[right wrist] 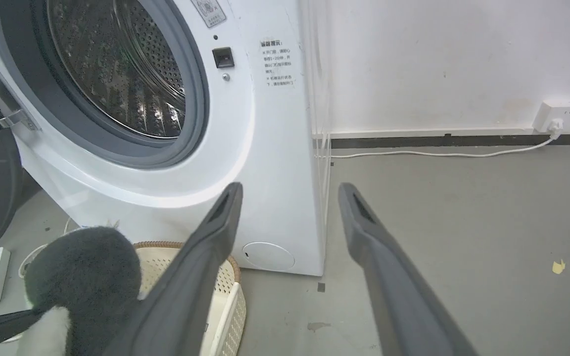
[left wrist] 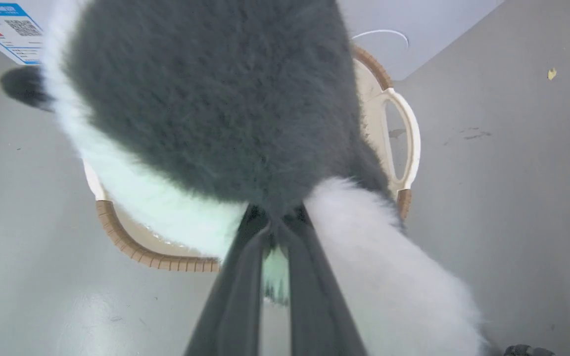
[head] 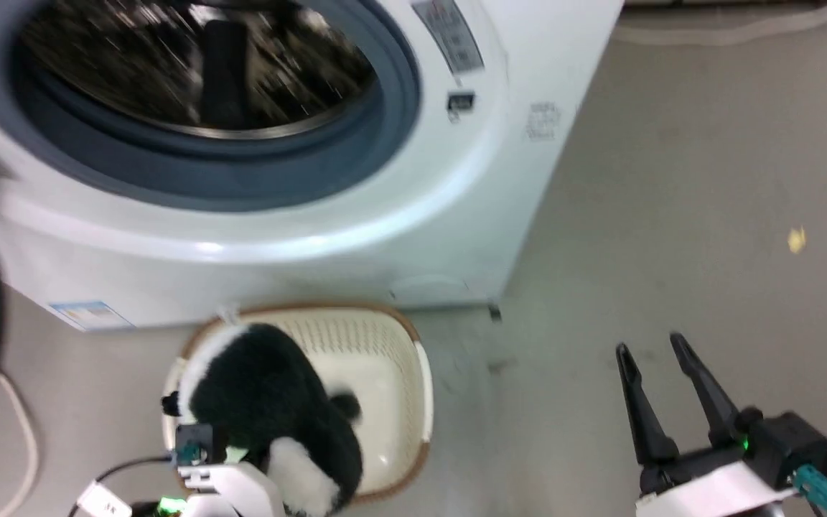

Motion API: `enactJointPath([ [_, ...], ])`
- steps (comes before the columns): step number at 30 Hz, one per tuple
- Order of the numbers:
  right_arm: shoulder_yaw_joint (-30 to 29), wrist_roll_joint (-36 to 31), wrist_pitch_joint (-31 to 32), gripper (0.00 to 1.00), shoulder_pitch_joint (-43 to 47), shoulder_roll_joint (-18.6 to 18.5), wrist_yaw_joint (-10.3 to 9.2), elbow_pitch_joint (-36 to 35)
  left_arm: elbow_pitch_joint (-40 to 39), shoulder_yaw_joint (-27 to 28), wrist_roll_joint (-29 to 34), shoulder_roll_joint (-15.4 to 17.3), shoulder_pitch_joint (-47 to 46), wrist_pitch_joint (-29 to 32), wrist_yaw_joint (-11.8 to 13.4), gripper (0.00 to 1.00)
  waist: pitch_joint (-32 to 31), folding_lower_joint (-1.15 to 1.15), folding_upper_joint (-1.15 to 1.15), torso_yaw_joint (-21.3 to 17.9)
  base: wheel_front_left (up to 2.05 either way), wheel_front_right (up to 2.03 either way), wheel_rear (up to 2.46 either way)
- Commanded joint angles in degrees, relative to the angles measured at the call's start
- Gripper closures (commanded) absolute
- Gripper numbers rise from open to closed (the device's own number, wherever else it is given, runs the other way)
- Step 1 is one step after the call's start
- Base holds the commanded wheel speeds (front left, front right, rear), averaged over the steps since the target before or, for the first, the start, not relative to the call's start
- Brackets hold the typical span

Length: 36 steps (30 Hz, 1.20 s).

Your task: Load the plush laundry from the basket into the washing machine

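Pinched fur: left claw (left wrist: pixel 277 223) clamps a thin tuft of the plush laundry (left wrist: pixel 206 99).
Toy bulks ahead of the fingertips, over the basket (left wrist: pixel 136 252) just beyond them; so shallow a bite on loose pile may slip in the lift, dropping it on the floor (head: pixel 672 215) or snagging the rim. Up ahead the washing machine (head: pixel 456 215) stands open. Far right, the right claw (head: pixel 650 348) hangs spread and empty.
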Motion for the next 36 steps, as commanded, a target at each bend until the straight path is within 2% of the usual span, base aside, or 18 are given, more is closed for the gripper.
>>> enactJointPath([
  [1,-0.25,-0.24,-0.25,0.00,0.94,0.19,-0.05,0.15,-1.34,0.17,-0.43,0.20,0.95,-0.65,-0.24,1.00,-5.41,0.02,0.00,3.47,0.00,0.00,0.00],
  [3,-0.63,-0.33,-0.25,0.00,2.00,0.19,-0.05,0.20,-6.37,1.40,-0.68,0.65,2.66,-0.89,-0.14,1.00,-7.09,0.02,0.00,4.26,0.00,0.00,0.00],
  [6,-0.81,-0.41,-0.25,0.00,3.25,0.19,-0.05,0.03,-18.49,4.77,1.09,1.65,7.65,-0.94,1.07,1.00,-9.22,0.02,0.00,4.90,0.00,0.00,0.00],
  [10,-0.92,-0.46,-0.25,0.00,4.48,0.19,-0.05,-0.12,-32.19,9.26,3.70,1.40,15.09,-0.96,1.88,1.00,-10.84,0.02,0.00,5.36,0.00,0.00,0.00],
  [15,-1.09,-0.61,-0.25,0.00,5.25,0.19,-0.05,-0.36,-44.08,12.29,7.38,0.57,19.96,-0.96,1.72,1.00,-11.44,0.02,0.00,5.59,0.00,0.00,0.00],
  [20,-0.97,-0.75,-0.25,0.00,4.96,0.19,-0.05,-1.39,-53.64,14.97,9.20,-0.80,20.59,-0.97,1.68,1.00,-9.15,0.02,0.00,5.25,0.00,0.00,0.00],
  [26,-0.11,-0.88,-0.25,0.00,2.56,0.19,-0.05,-2.48,-56.66,15.87,9.21,0.31,14.28,-0.39,1.21,1.00,-3.14,0.02,0.00,3.51,0.00,0.00,0.00],
  [36,0.57,0.60,-0.25,0.00,-4.34,0.19,-0.05,-3.66,-54.77,17.79,7.47,6.44,-7.86,7.88,0.81,1.00,11.10,0.02,0.00,-2.43,0.00,0.00,0.00],
])
